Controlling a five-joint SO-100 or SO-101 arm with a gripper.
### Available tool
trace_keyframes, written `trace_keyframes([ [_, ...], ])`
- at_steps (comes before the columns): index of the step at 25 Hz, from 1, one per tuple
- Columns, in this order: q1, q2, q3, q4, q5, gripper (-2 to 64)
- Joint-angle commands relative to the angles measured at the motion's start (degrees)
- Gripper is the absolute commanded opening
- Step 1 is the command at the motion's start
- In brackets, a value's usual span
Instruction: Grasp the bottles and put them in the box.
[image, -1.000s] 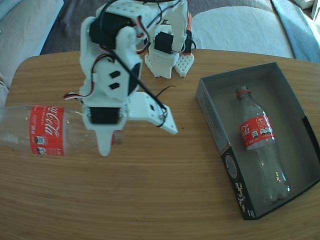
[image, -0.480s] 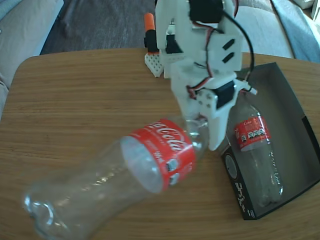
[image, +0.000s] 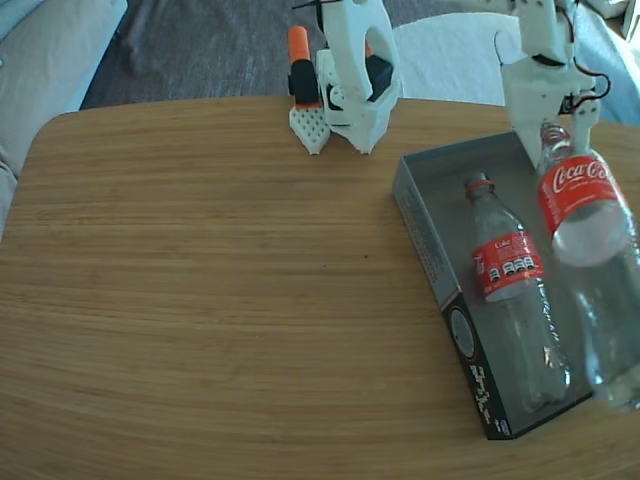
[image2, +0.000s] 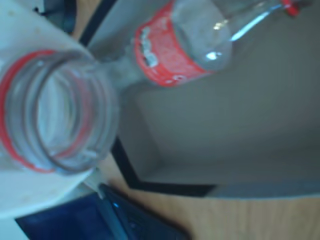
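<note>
Overhead, the gripper (image: 557, 128) clamps the held bottle (image: 590, 250) by its neck, base hanging toward camera.

A rounded wooden table (image: 200, 300) is carrying the box (image: 430, 240) lying at its right side and the arm's white base (image: 355, 100) standing at its far edge.

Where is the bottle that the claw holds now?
In the fixed view, the held bottle hangs at the right, gripped by its neck in the claw, over the box, beside the other bottle.
</note>
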Motion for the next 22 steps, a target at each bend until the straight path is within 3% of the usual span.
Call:
trace_keyframes([
  [1,-5.3,1.8,0.5,-0.4,0.3,-0.3],
  [12,-15.6,2.0,9.6,-0.7,-0.2,-0.3],
  [22,-14.7,-6.8,2.2,-3.9,-0.1,-0.3],
])
